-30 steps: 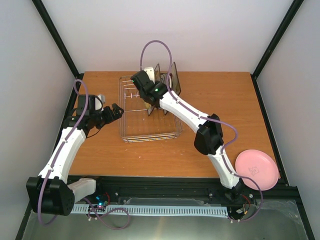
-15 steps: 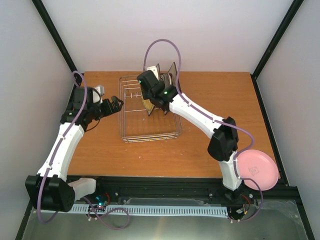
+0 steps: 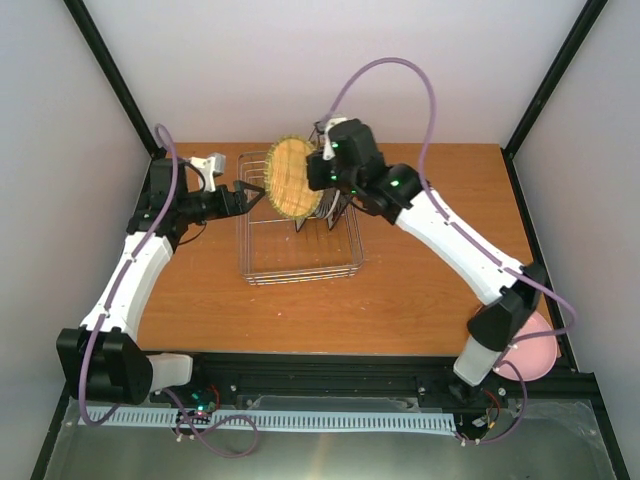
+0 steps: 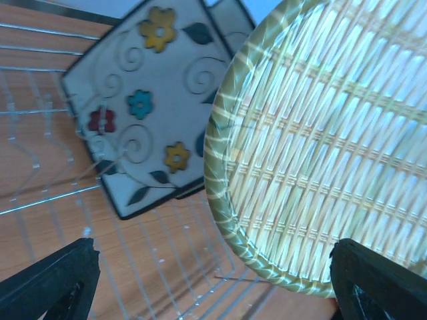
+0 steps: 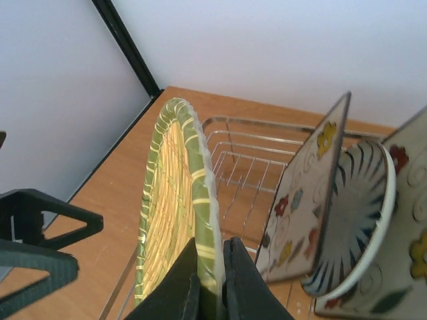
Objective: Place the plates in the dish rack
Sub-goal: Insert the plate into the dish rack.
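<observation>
white-walled bay, wooden worktop (image 3: 420,290). top view: rack (image 3: 300,262) left of centre; right jaws hold woven plate (image 3: 288,176) upright over its far end; left jaws released, near that plate; pink plate (image 3: 540,352) at near right corner, partly hidden. left wrist: jaws spread; floral plate (image 4: 140,113) behind woven plate. right wrist: jaws clenched on woven rim; striped plate (image 5: 357,213) upright just beside floral plate.

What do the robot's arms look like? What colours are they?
The left arm and right arm are smooth white tubes linked by chunky black joints. A thin purple cable loops along each. Small green lights glow on the right arm. The left pincer and right pincer each have two black pointed fingers.
</observation>
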`<action>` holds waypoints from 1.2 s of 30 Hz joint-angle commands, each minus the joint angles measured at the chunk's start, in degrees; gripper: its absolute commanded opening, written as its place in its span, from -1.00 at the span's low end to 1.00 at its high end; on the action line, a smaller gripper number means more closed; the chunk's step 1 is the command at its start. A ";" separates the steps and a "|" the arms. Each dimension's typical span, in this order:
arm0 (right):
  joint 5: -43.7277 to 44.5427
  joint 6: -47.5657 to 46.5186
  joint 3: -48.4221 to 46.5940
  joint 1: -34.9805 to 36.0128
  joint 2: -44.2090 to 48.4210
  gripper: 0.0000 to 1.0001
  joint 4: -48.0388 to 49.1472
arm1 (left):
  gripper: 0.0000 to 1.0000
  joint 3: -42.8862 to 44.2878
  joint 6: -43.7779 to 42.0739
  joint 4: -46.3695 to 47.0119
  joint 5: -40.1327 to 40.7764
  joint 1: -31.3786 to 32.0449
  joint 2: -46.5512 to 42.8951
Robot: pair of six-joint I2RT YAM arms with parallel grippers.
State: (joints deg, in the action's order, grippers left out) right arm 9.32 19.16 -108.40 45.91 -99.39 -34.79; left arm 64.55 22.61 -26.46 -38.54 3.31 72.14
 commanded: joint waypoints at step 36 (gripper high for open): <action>-25.20 31.25 3.54 -12.08 2.03 -0.94 -8.72 | 0.99 -9.76 -13.27 4.39 19.56 4.42 -33.06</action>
State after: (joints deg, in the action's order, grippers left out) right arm -12.82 44.86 -100.22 35.57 -94.65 -38.15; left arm 57.32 15.00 -23.97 -25.93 7.16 43.42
